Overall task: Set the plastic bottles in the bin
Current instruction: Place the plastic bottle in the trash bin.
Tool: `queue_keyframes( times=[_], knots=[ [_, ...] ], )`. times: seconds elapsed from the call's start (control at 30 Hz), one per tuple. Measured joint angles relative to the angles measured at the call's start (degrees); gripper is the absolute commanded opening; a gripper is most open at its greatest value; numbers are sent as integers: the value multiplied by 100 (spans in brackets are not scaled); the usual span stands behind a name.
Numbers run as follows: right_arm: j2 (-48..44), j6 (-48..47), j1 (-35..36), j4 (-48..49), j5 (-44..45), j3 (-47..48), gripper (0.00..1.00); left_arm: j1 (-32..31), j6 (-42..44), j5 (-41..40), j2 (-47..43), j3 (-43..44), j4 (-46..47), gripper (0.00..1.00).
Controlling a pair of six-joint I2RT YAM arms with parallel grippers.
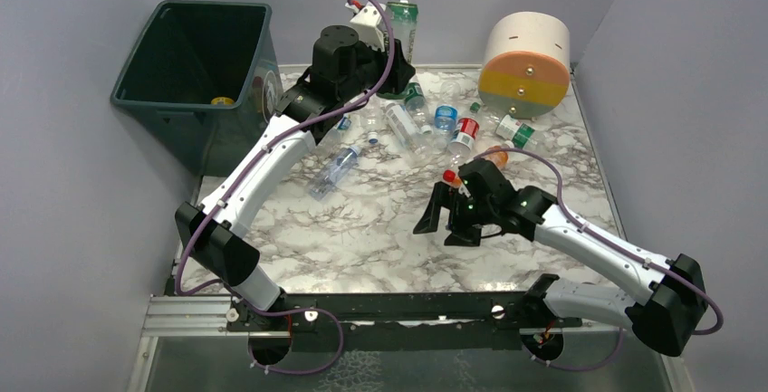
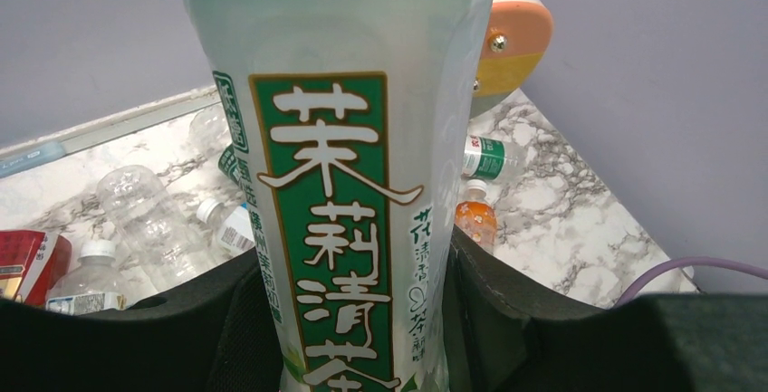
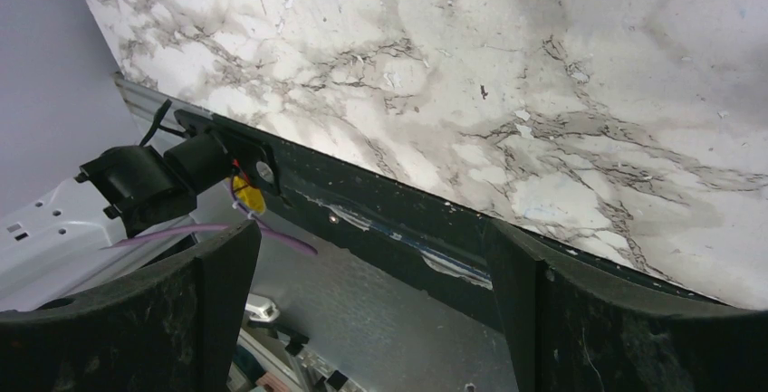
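Grasp: left gripper [image 1: 396, 57] clamped around green-labelled tea bottle [image 1: 403, 16], upright, above far centre | Right gripper [image 1: 446, 220]: jaws wide apart, empty, over near-right marble table [image 1: 362, 238] | Bin [image 1: 177, 105]: far left, well apart | Risk: low grip may let the bottle tilt, slip, or clip the rim.

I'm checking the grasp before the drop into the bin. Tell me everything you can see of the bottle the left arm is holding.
The held bottle is tall, pale translucent plastic with a white cap and a green label, gold-edged, bearing white Chinese characters. It stands roughly upright, lifted above the marble table near the back wall. The left gripper clamps its lower body between black fingers, one each side. Nothing else touches it.
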Motion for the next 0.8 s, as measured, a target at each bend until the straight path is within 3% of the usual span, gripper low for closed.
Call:
queue_keyframes(
  times=[0.8],
  knots=[
    [382, 2, 0, 420, -227, -177, 96, 136, 0, 144, 212, 557, 39, 52]
  ],
)
